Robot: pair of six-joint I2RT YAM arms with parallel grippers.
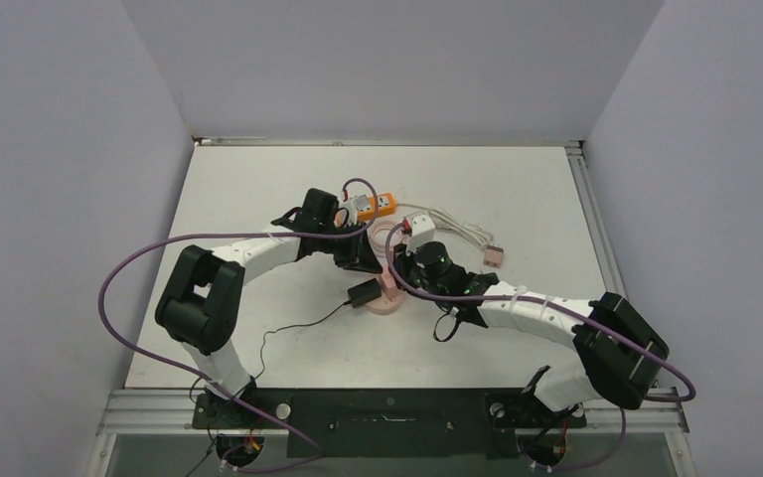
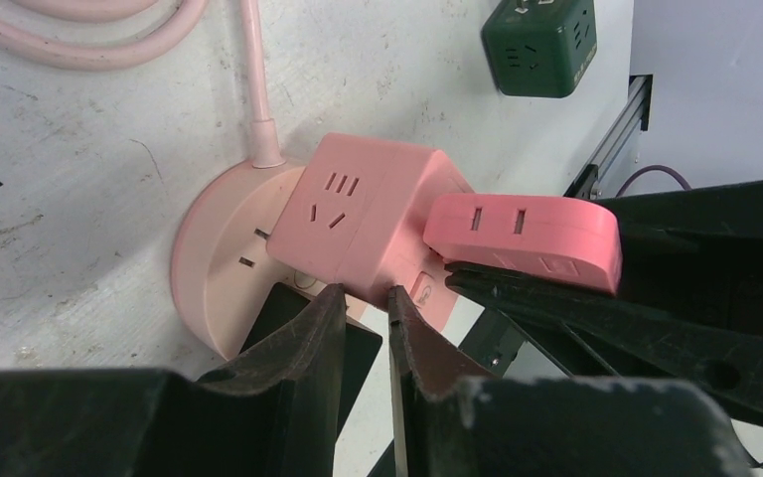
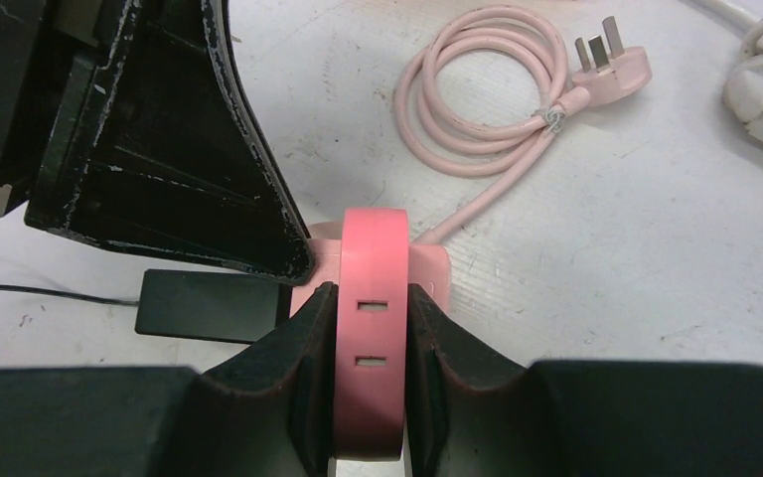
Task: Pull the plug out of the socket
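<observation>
Slippage is the likeliest failure: the right claw (image 3: 370,298) clamps the flat pink plug (image 3: 373,258) by its smooth sides, and the plug sits in the side of the pink cube socket (image 2: 358,214). The left claw (image 2: 366,296), closed, merely presses the cube's lower edge, so a pull may lift the cube off the round base (image 2: 221,260) beyond.

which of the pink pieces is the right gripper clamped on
The flat darker-pink adapter with two slots, pinched in the right gripper; the paler cube and round base sit outside its jaws.
</observation>
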